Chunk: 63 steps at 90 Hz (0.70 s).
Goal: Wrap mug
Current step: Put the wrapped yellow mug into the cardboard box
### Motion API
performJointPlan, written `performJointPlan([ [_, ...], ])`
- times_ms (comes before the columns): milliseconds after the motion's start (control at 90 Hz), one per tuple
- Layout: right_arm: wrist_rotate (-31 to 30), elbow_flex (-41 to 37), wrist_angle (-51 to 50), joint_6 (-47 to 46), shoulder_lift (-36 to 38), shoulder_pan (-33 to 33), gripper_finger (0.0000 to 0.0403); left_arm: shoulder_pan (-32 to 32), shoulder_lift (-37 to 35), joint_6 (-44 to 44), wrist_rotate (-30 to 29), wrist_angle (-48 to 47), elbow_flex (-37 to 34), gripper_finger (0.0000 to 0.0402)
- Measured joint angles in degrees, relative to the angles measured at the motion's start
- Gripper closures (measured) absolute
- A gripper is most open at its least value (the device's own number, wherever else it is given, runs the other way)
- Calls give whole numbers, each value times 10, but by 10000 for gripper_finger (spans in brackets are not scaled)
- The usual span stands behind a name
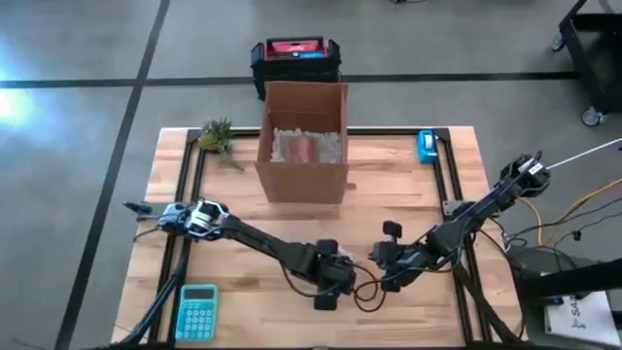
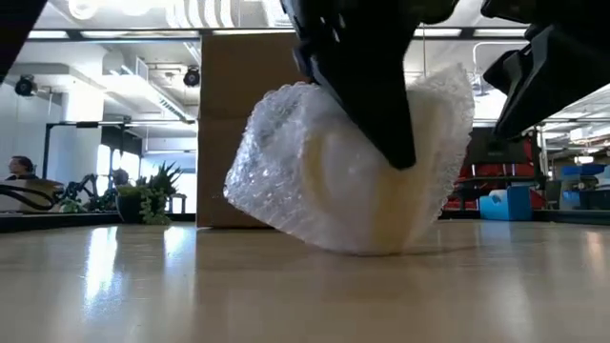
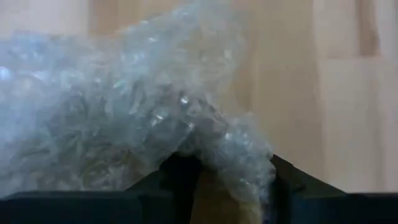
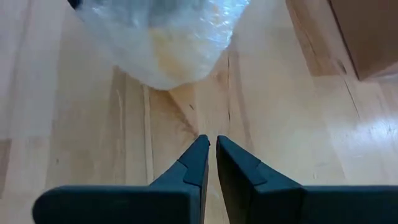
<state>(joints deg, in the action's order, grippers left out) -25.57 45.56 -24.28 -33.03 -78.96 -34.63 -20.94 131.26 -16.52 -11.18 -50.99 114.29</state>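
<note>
One mug (image 2: 357, 191), already bundled in bubble wrap (image 2: 276, 162), sits on the table (image 1: 408, 194) front-center, just ahead of the cardboard box (image 1: 303, 146). Left gripper (image 1: 330, 282) is clamped on the wrap; right gripper (image 4: 211, 152) hangs just beside it w/ fingers together, holding nothing. Prob. ceramic, so rigid, weighty, breakable; the film is soft and slippery, so grab the body, not loose folds. Bundle's tilted; which way the long axis runs I can't tell.

A bubble-wrapped mug (image 2: 353, 171) sits tilted on the table (image 2: 286, 286), a dark gripper (image 2: 367, 76) pressing onto it from above. Behind the mug stands a cardboard box (image 2: 233, 124); a small green plant (image 2: 152, 195) sits left of the mug, farther back.
</note>
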Motion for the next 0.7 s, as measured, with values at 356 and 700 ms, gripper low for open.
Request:
performJointPlan([
  [356, 0, 0, 3, 0, 0, 0, 384, -7, -19, 11, -53, -135, 110, 390],
  [700, -2, 0, 13, 0, 0, 0, 384, -13, -166, 61, -277, -227, 186, 390],
])
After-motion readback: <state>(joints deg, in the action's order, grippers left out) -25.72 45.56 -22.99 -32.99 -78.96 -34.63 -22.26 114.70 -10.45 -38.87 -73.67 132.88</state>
